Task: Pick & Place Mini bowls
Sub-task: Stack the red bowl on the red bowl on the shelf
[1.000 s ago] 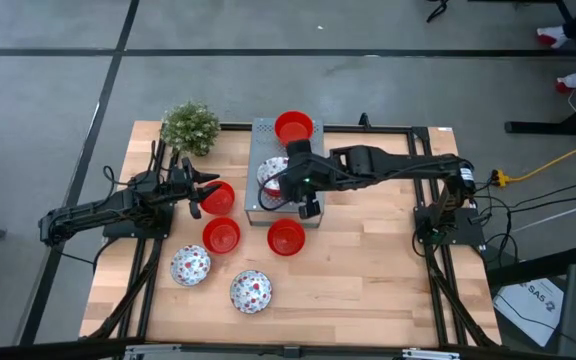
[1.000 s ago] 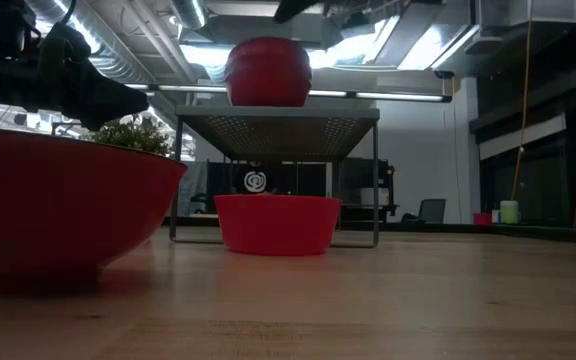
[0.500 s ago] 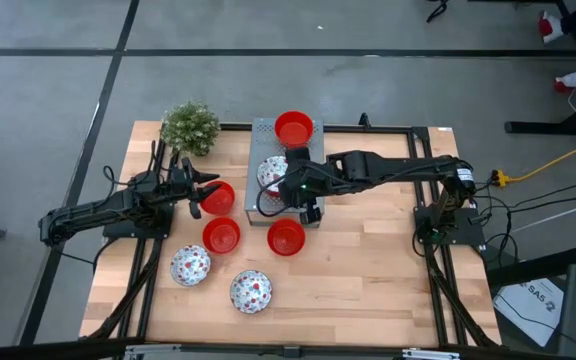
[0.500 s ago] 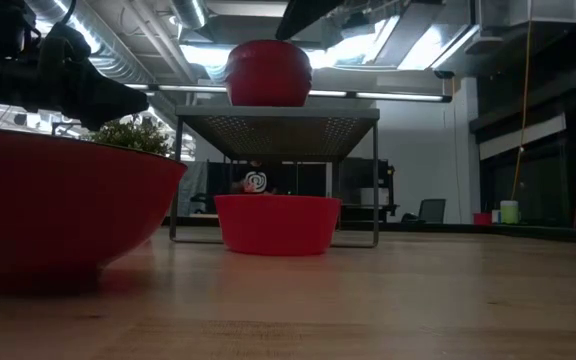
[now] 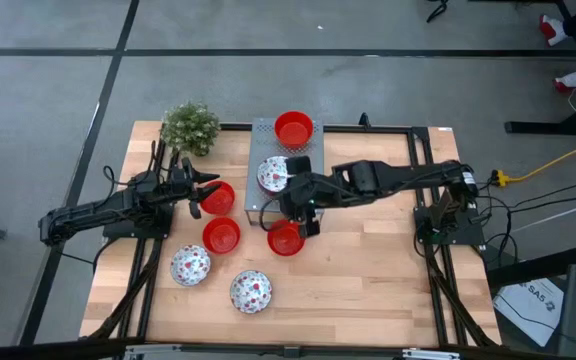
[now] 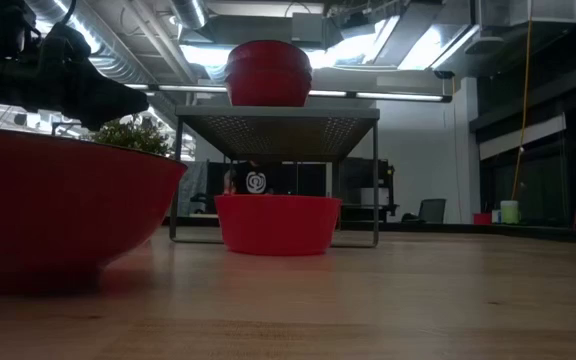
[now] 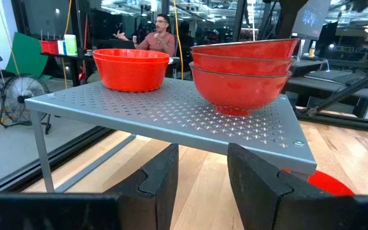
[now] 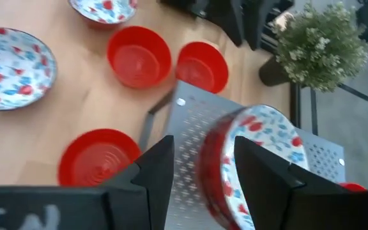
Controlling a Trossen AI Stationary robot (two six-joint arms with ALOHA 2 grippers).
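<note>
A grey perforated shelf (image 5: 280, 205) carries a plain red bowl (image 5: 293, 128) and a speckled bowl (image 5: 272, 173) with a red outside, which shows as three stacked rims (image 7: 241, 67) in the left wrist view. Three plain red bowls (image 5: 286, 239) (image 5: 221, 235) (image 5: 218, 197) and two speckled bowls (image 5: 190, 265) (image 5: 251, 291) sit on the table. My right gripper (image 5: 294, 205) is open and hovers at the shelf's near edge, above one red bowl (image 8: 98, 156). The left gripper (image 5: 196, 195) is open and stays beside a red bowl, pointing at the shelf (image 7: 171, 108).
A small green plant (image 5: 190, 127) stands at the table's far left corner. Black frame rails (image 5: 438, 270) run along the table's left and right sides. Bare wood (image 5: 368, 290) lies on the near right part. A person (image 7: 160, 35) sits in the room beyond.
My right gripper has drawn back from over the speckled bowl on the shelf toward the table's near edge, and now stands above the red bowl in front of the shelf. The speckled bowl on the shelf, partly covered before, now shows more fully.
</note>
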